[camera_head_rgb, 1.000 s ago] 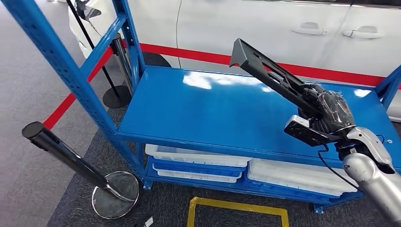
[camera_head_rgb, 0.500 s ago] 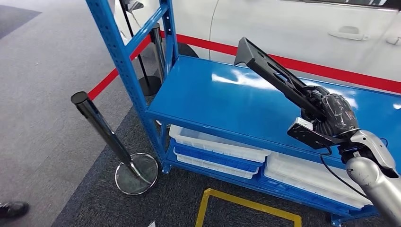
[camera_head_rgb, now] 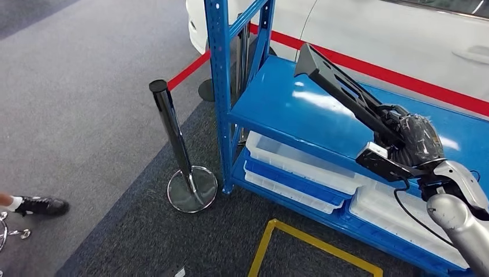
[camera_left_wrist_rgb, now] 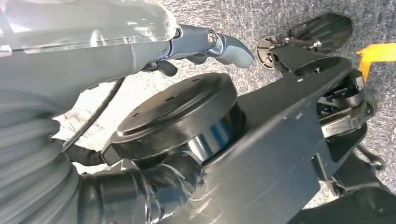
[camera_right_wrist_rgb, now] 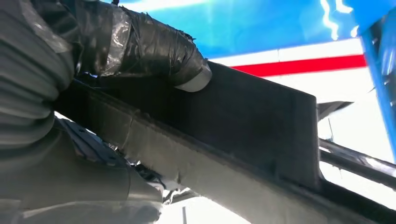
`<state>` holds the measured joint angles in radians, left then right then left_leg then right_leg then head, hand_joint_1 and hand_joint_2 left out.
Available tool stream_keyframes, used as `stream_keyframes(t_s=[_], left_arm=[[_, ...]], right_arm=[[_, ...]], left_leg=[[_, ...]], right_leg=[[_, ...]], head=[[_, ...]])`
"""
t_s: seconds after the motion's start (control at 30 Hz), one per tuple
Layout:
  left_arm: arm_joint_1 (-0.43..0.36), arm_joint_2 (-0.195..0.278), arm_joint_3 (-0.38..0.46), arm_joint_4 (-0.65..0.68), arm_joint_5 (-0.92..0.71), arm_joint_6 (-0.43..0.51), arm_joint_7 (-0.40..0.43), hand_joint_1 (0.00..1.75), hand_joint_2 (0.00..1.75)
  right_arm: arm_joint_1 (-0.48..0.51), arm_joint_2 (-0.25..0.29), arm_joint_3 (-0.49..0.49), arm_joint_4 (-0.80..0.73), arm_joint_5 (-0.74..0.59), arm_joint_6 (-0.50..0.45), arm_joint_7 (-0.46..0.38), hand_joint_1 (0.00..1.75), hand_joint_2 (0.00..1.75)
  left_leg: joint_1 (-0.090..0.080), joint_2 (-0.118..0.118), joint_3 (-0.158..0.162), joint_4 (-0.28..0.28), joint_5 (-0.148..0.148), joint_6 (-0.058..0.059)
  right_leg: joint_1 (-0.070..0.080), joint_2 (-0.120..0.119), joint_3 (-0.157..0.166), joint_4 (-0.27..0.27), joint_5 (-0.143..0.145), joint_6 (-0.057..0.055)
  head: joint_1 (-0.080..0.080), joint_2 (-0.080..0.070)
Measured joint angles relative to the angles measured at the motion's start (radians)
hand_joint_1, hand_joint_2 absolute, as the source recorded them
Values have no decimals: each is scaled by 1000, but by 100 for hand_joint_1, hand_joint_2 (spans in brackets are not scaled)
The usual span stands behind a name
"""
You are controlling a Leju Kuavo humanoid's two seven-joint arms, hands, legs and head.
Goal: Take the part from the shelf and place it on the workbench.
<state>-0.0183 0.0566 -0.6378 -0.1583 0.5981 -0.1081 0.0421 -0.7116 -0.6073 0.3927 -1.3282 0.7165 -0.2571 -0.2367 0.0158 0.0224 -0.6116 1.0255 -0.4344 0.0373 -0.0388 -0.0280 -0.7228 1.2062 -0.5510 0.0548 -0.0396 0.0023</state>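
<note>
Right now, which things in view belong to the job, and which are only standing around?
For the job: black part, held in the right hand; blue shelf.
Just there: stanchion post, white trays, white car, yellow floor marking, a person's shoe.

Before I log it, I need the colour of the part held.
Black part, clearest in the head view.

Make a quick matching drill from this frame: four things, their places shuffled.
Things:
1. long black plastic part
2. white plastic trays
3. chrome-based black stanchion post
4. yellow floor tape outline

Places:
A. on the carpet beside the blue metal shelf
B. on the lower shelf level
C. in the right hand
D. on the floor in front of the shelf

Pairs: 1-C, 2-B, 3-A, 4-D
</note>
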Motion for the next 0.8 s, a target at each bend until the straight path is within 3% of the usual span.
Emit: stream_keyframes(t_s=[0.03, 0.07, 0.1, 0.17, 0.23, 0.3, 0.37, 0.4, 0.43, 0.5, 0.53, 0.57, 0.6, 0.67, 0.73, 0.8], left_arm=[[-2, 0, 0, 0, 0, 0, 0, 0, 175], [-4, -1, 0, 0, 0, 0, 1, 0, 175], [-4, -1, 0, 0, 0, 0, 1, 0, 175], [-4, -1, 0, 0, 0, -1, 4, 0, 175], [-4, -2, 0, 0, 0, -1, 7, 0, 175], [-4, -3, 0, 0, 1, -1, 8, 0, 175], [-1, -2, 0, 0, 2, -1, 9, 0, 175], [0, -2, -1, 0, 2, -1, 10, 0, 175], [1, -2, -1, 0, 2, -1, 10, 0, 175], [-1, -2, -1, 0, 2, -1, 10, 0, 175], [-2, -2, -1, 0, 2, -1, 10, 0, 175], [-3, -2, -1, 0, 2, -1, 10, 0, 175], [-4, -2, -1, 0, 1, -1, 10, 0, 175], [-5, -2, -1, 0, 1, -1, 10, 0, 175], [-7, -2, -1, 0, 0, -1, 10, 0, 175], [-10, -2, -2, 0, 0, 1, 10, 0, 175]], right_arm=[[1, -1, -2, 2, 1, 1, 3, 175, 175], [4, -3, -5, 3, 1, 1, 5, 175, 175], [7, -4, -7, 5, 2, 1, 6, 175, 175], [13, -7, -11, 6, 0, 2, 7, 175, 175], [13, -11, -17, 6, -1, 2, 8, 175, 175], [9, -13, -22, 10, -4, 3, 8, 175, 175], [4, -12, -24, 18, -6, 5, 7, 175, 175], [2, -11, -24, 22, -7, 5, 6, 175, 175], [0, -10, -24, 27, -7, 6, 5, 175, 175], [-4, -7, -24, 34, -7, 6, 4, 175, 175], [-5, -7, -24, 38, -7, 6, 4, 175, 175], [-5, -6, -24, 42, -7, 6, 4, 175, 175], [-6, -5, -24, 45, -7, 5, 3, 175, 175], [-7, -4, -24, 53, -7, 4, 1, 175, 175], [-14, -4, -25, 60, -7, 3, -2, 175, 175], [-22, -4, -28, 67, -7, 1, -5, 175, 175]], left_leg=[[-5, -4, -14, 0, 11, 4], [-10, -8, -29, 0, 23, 7], [-14, -13, -43, 1, 34, 9], [-20, -22, -68, 2, 57, 9], [-26, -29, -86, 2, 79, 5], [-27, -32, -92, -3, 100, -4], [-26, -36, -98, -7, 109, -15], [-26, -36, -107, 5, 88, -21], [-24, -36, -118, 36, 47, -28], [-16, -31, -146, 153, -65, -40], [-13, -30, -155, 220, -101, -45], [-11, -29, -156, 272, -112, -48], [-10, -28, -145, 298, -99, -50], [-9, -28, -73, 250, -52, -48], [-12, -29, 47, 102, -62, -39], [-18, -30, 110, -1, -93, -26]], right_leg=[[5, 14, -12, 61, -32, -4], [10, 21, -10, 99, -40, -9], [15, 24, 9, 104, -27, -15], [25, 27, 98, 14, 19, -33], [36, 30, 193, -120, 20, -49], [44, 30, 223, -183, 10, -58], [41, 26, 210, -190, 32, -67], [37, 22, 201, -193, 45, -75], [33, 19, 188, -196, 59, -82], [33, 15, 159, -195, 85, -89], [33, 14, 142, -193, 98, -88], [33, 13, 124, -191, 110, -87], [33, 12, 105, -187, 122, -85], [33, 11, 70, -178, 143, -79], [34, 9, 45, -169, 160, -70], [33, 5, 36, -170, 180, -59]], head=[[0, 0], [0, 0], [0, 0], [-1, 0], [-2, 0], [0, 0], [5, 0], [3, 0], [1, 0], [-3, 0], [-4, 0], [-4, 0], [-4, 0], [-5, 0], [-4, 0], [-5, 0]])
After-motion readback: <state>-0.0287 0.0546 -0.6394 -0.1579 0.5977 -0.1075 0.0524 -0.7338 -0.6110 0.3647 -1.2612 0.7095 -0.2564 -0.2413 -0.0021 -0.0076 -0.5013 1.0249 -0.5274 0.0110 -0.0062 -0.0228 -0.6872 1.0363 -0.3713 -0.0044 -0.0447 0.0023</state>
